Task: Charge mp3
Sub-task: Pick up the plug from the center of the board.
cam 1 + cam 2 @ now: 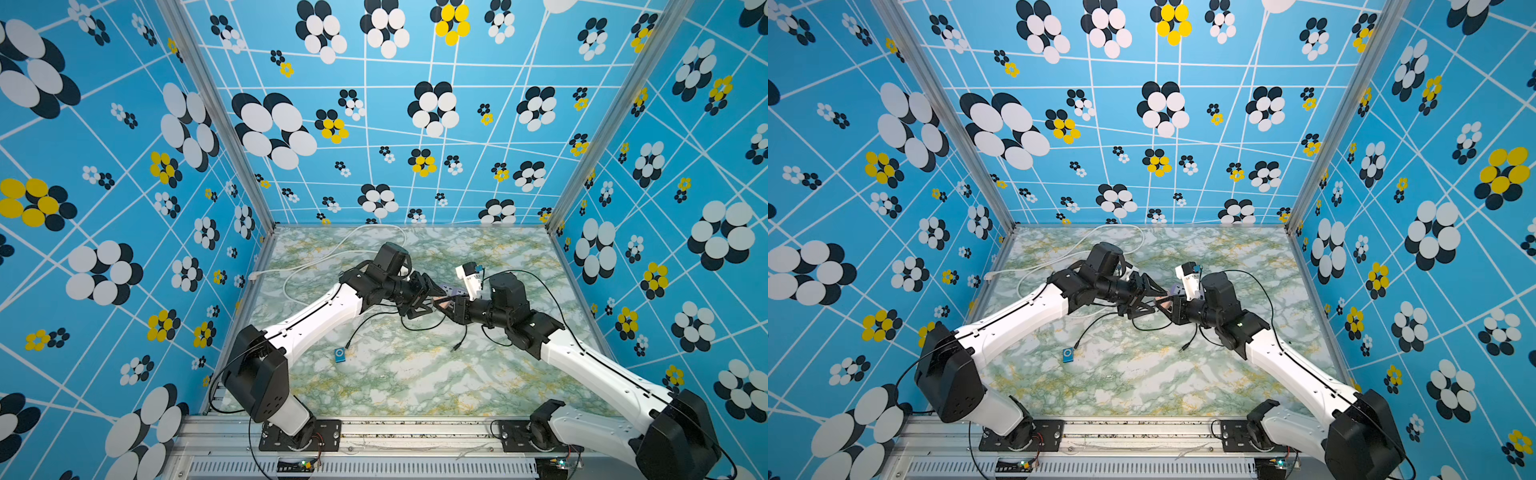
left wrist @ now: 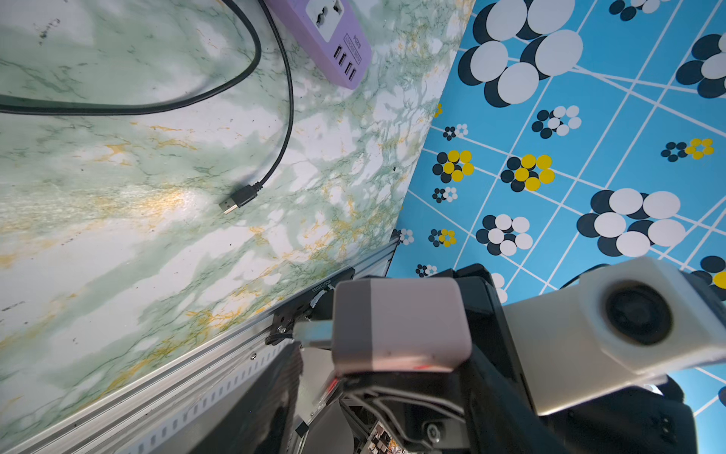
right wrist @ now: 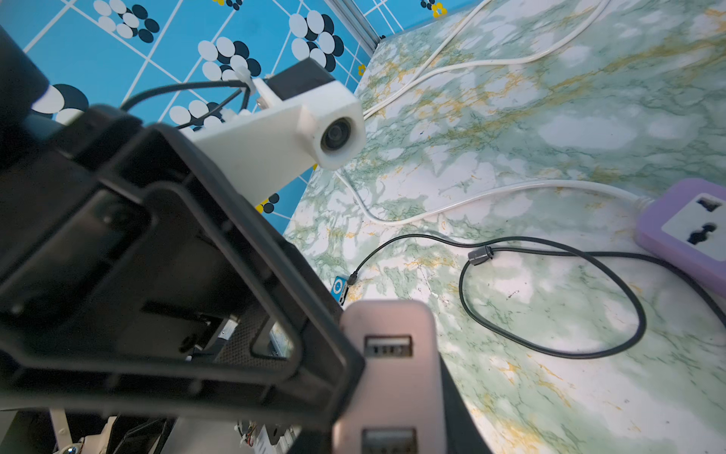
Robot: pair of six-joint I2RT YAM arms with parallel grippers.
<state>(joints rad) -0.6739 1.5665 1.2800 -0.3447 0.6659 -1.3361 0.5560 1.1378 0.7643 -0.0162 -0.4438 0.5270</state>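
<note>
1. Both grippers meet above mid-worktop. The right gripper (image 1: 446,306) is clenched on the pink charger (image 3: 389,353). The left gripper (image 1: 432,296) flanks the same cube, and I cannot tell whether it grips.
2. The mp3 (image 1: 340,354) lies flat toward the front-left of the worktop (image 1: 415,382), well apart from both grippers.
3. The small plug (image 3: 352,279) of the black cable lies just beside the mp3, not inserted. Its USB plug (image 2: 237,198) lies free.
4. For a clean handover, the left should likely back straight off so the cube cannot twist. The prongs should stay clear for the lilac power strip (image 2: 334,35).
5. The strip's label by its USB ports is too small to read. The charger and mp3 show no legible brand.
</note>
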